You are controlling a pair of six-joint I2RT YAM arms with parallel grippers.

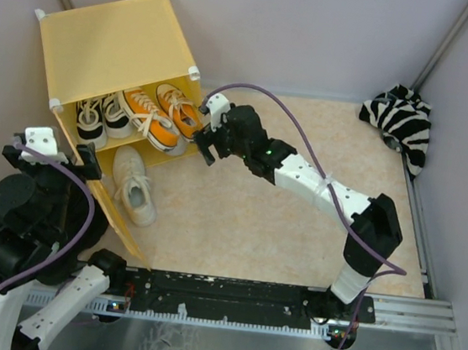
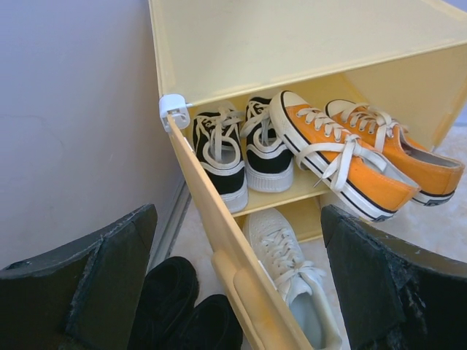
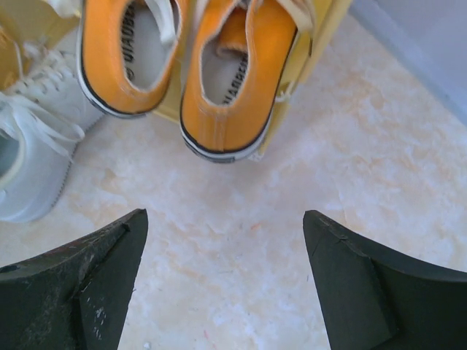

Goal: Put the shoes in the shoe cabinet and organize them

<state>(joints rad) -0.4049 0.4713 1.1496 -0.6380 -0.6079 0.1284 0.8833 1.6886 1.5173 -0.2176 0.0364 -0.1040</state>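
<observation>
The yellow shoe cabinet (image 1: 114, 43) stands at the back left with its door (image 2: 241, 292) swung open. On its inner shelf sit a black-and-white pair (image 2: 219, 157) and an orange pair (image 2: 343, 160), heels outward. One white shoe (image 1: 135, 185) lies below, toe under the shelf and heel out on the floor. My right gripper (image 3: 225, 219) hangs open over bare floor just short of the orange heels (image 3: 233, 87), holding nothing. My left gripper (image 2: 237, 284) is open, its fingers (image 2: 109, 284) standing either side of the door's edge without touching it.
A zebra-striped cloth bundle (image 1: 401, 122) lies at the back right corner. Two black fuzzy shapes (image 2: 175, 302) sit on the floor left of the door. Grey walls close in on the left, back and right. The marbled floor mat (image 1: 296, 224) spreads to the right of the cabinet.
</observation>
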